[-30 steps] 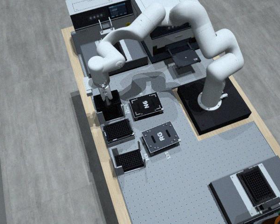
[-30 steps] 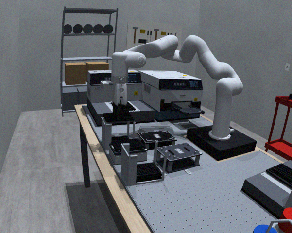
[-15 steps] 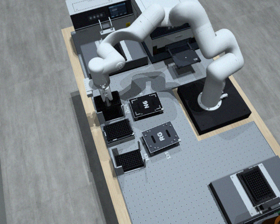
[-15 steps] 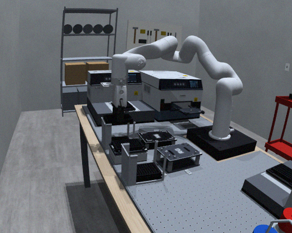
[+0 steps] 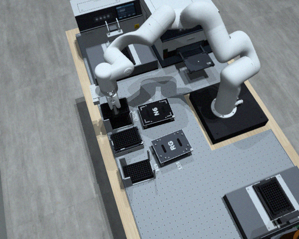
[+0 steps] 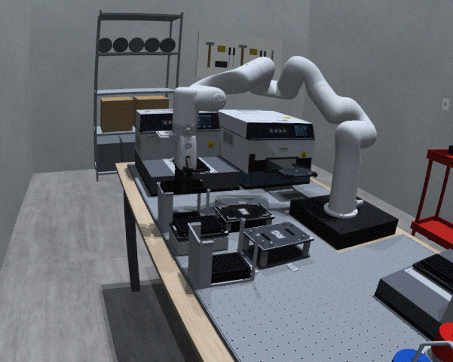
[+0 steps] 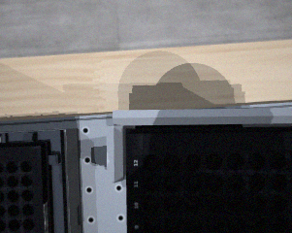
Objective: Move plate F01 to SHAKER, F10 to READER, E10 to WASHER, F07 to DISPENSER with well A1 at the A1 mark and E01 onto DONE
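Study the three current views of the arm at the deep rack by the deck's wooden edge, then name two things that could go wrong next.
1. The gripper is shut on a black plate between the rack walls; a tilted descent could catch a wall.
2. Only the plate's middle is gripped, so it might slip or swing in transit.
3. The shaker plate sits just beside this rack, so a low sideways move could clip it.
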Controlling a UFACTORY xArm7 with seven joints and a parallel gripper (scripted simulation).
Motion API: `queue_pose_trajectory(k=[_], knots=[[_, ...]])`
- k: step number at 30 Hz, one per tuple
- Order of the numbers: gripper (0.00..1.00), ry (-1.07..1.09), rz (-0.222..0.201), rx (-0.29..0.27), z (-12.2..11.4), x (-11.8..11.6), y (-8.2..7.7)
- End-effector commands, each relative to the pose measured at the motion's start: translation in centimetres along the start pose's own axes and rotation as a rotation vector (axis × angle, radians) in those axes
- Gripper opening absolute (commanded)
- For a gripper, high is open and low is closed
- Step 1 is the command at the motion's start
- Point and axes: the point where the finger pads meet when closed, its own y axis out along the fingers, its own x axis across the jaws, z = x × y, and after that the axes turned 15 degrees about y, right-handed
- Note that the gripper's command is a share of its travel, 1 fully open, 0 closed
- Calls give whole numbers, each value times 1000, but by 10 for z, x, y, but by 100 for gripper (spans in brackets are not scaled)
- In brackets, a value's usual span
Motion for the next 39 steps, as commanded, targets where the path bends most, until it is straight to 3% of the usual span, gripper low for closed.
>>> queue_pose_trajectory(k=[1, 39], knots=[[0, 0, 0, 4, 1, 0, 1], [0, 0, 0, 4, 1, 0, 23]])
